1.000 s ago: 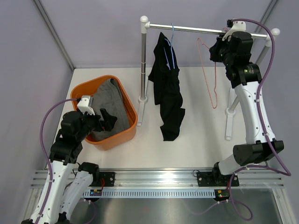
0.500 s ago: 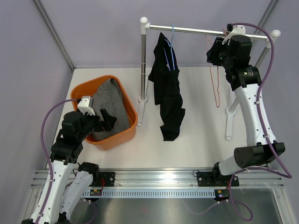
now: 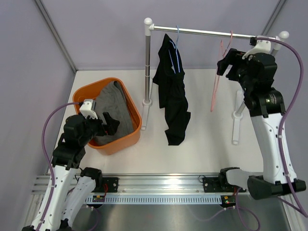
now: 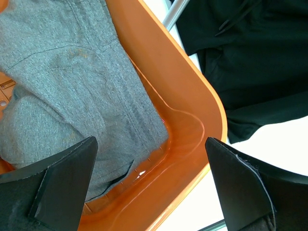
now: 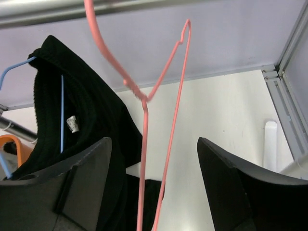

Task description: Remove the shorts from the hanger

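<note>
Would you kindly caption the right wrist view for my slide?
Open right hand before an empty pink hanger on the rail, black shorts on a blue hanger alongside.

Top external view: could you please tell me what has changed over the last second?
The right hand swung rightward, but the pink hanger did not move right with it; it now hangs from the rail, loose between the open fingers. The left hand, the grey shorts in the basket and the black shorts stayed put.

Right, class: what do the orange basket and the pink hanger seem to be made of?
Orange basket: apparently plastic, with a smooth moulded wall and glossy highlights. Pink hanger: thin bent wire twisted at the neck, probably coated metal, though plastic can't be excluded.
</note>
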Controlling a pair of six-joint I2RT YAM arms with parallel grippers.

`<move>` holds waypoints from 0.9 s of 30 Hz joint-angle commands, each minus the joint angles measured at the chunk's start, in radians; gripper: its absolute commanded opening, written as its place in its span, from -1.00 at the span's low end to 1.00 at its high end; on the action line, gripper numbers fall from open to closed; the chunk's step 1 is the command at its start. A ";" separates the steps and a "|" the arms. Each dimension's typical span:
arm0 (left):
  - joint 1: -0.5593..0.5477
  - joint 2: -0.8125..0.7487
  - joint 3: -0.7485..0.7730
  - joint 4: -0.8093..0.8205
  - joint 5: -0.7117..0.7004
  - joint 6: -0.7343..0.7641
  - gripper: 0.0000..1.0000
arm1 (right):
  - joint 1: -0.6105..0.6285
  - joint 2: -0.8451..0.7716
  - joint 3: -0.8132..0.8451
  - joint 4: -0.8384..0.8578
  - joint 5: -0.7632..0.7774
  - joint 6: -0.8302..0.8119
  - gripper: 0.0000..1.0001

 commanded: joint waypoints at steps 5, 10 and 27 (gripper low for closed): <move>-0.004 -0.005 0.000 0.016 -0.008 0.013 0.98 | -0.003 -0.205 -0.080 0.015 -0.176 0.040 0.97; -0.004 -0.008 0.000 0.013 -0.018 0.012 0.98 | 0.100 -0.203 -0.054 0.002 -0.203 0.032 0.99; -0.012 -0.026 -0.003 0.002 -0.083 -0.001 0.98 | 0.342 0.196 0.248 0.103 -0.061 0.009 0.98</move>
